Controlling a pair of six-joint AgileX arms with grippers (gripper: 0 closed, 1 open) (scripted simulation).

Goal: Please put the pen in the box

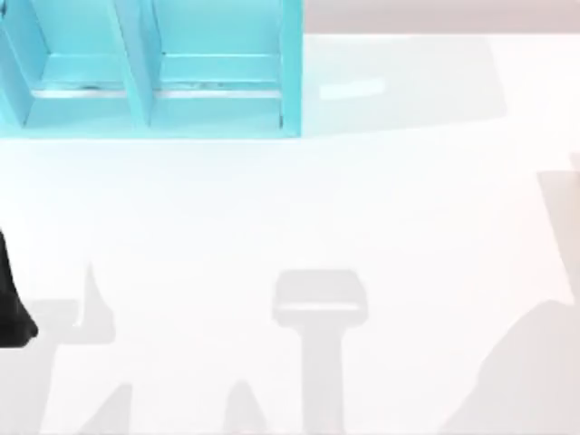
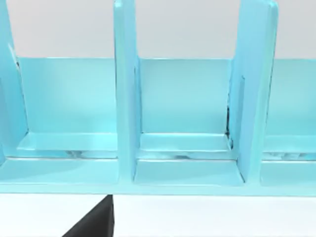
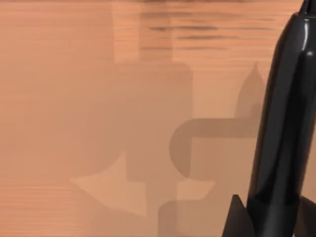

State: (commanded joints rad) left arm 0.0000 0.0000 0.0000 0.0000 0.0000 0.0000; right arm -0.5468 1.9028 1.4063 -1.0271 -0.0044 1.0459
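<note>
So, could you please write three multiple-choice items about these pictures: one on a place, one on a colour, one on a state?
1. Where does the compartmented box stand in the top view?
A. far left
B. near right
C. centre

2. What colour is the box?
A. red
B. turquoise
C. black

3. In what state is the slim glossy black pen?
A. lying in the box
B. lying flat on the table
C. held by the right gripper

Answers:
1 A: the box is at the table's far left; the left arm waits at the left edge.
2 B: its walls and dividers are turquoise.
3 C: in the right wrist view, the pen rises between the fingers of the right gripper.
</note>
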